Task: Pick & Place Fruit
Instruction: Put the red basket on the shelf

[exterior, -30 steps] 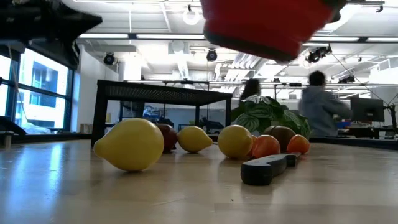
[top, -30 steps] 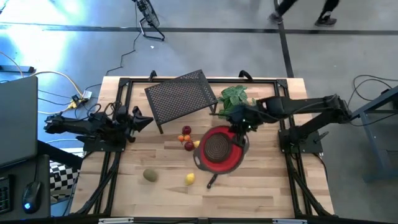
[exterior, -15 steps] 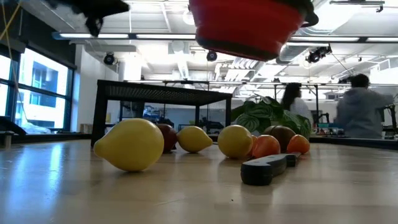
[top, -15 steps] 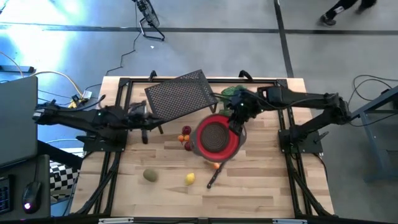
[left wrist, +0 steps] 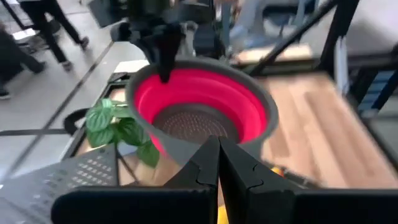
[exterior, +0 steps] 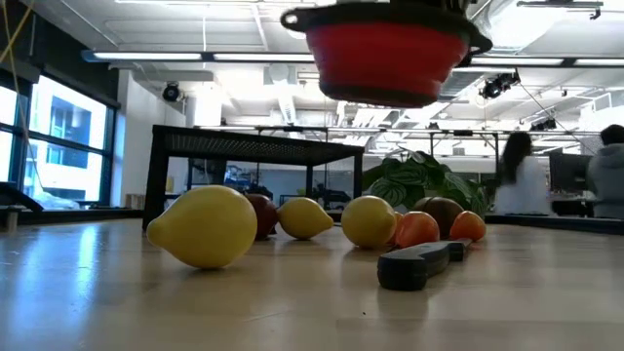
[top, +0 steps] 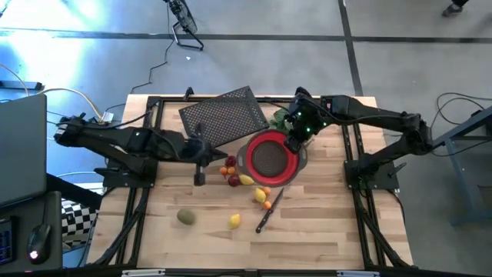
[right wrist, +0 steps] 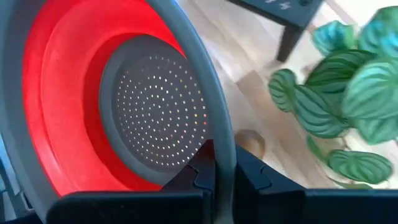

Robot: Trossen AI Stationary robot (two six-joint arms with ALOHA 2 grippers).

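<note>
Red colander (top: 269, 159) hangs level, mouth up — right claw (top: 294, 143) clamps its rim

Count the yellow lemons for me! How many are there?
3, all on the table: the nearest lemon, the middle lemon behind it, the third lemon by the orange balls. Others may be hidden.

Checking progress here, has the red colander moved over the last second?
Yes. The red colander, gripped at its rim by the right gripper, has shifted toward the mesh rack, uncovering fruit by the knife.
</note>
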